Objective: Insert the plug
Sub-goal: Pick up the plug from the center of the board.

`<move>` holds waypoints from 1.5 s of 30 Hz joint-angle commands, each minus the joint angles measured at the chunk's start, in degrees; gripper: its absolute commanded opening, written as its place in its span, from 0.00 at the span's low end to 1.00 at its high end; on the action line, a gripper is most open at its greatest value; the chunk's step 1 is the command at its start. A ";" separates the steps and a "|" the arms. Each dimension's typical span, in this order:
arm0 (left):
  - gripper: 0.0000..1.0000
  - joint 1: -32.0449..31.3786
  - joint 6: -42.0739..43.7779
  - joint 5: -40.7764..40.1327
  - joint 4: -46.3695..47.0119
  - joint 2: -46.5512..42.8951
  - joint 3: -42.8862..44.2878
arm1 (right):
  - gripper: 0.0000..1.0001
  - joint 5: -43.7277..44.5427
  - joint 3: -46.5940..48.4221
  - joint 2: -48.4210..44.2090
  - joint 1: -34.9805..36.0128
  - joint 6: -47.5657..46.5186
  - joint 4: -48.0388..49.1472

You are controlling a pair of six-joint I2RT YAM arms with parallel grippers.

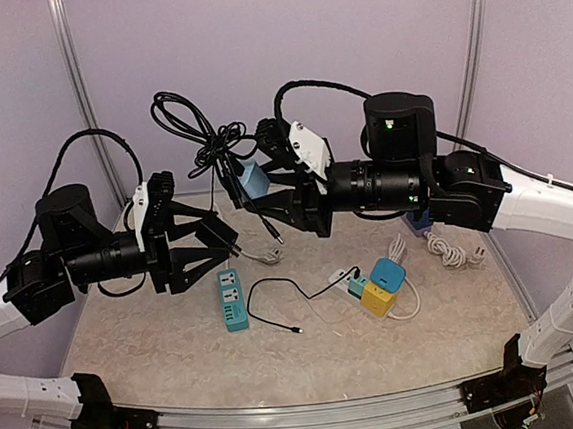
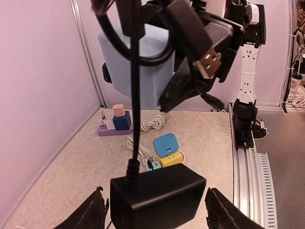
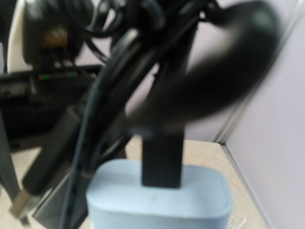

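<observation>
We judge the USB plug light, its shell hard and slick, trailing limp black cabling, so we would pinch its moulded body just behind the metal tip. It hangs above the tabletop, beside the blue charger block that the right tool grasps. The left tool brackets a black brick; we cannot tell whether it is clenched.
</observation>
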 commanded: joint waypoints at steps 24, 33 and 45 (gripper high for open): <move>0.63 0.35 -6.04 13.07 9.79 3.06 1.01 | 0.00 -18.27 2.23 -2.36 -4.28 2.49 3.85; 0.52 -0.29 -6.28 15.65 10.68 4.51 1.91 | 0.00 -17.85 2.48 -1.88 -4.29 2.61 3.66; 0.05 -0.72 -5.57 16.19 8.98 4.94 2.83 | 0.00 -16.69 2.62 -1.35 -4.41 2.34 2.91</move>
